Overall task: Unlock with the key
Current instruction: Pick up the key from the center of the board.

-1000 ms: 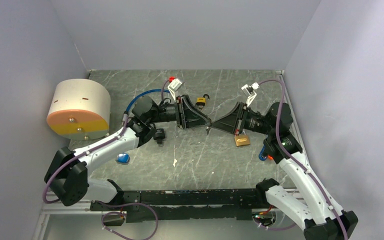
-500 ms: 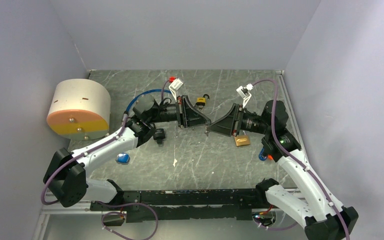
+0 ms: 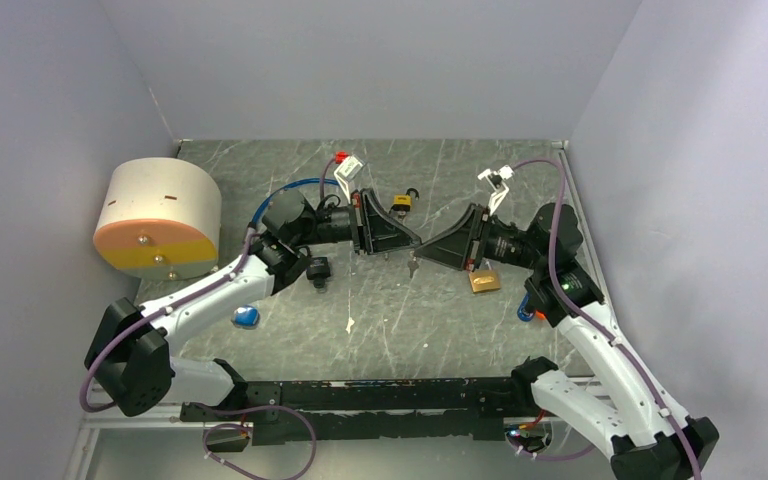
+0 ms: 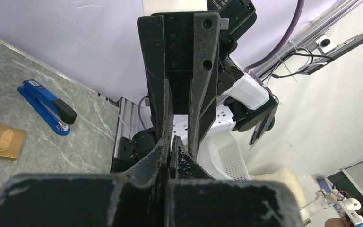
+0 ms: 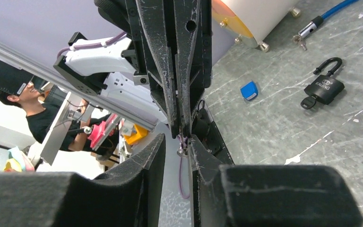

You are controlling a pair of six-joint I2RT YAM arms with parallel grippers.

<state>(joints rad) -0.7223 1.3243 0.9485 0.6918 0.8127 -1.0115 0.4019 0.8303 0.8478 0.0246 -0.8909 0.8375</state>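
A small silver key (image 3: 413, 266) hangs between the two gripper tips above the middle of the table. My left gripper (image 3: 412, 243) is shut on the key's top end, jaws pressed together in the left wrist view (image 4: 171, 142). My right gripper (image 3: 424, 250) faces it tip to tip and is open. Its fingers straddle the left fingertips and the key ring (image 5: 182, 150), which lies against one right pad (image 5: 199, 151). A brass padlock (image 3: 484, 281) lies under the right wrist and shows in the left wrist view (image 4: 2, 141).
A black padlock (image 3: 318, 272) with a key in it lies under the left wrist (image 5: 324, 88). A black-and-yellow padlock (image 3: 401, 203) lies behind. A cream-and-orange drum (image 3: 160, 218) stands far left. A small blue object (image 3: 247, 317) and a blue stapler (image 4: 47, 106) lie on the table.
My right wrist swung towards the left gripper and rolled a little, then settled back. The key stays hanging between the two tips. The left arm has barely moved.
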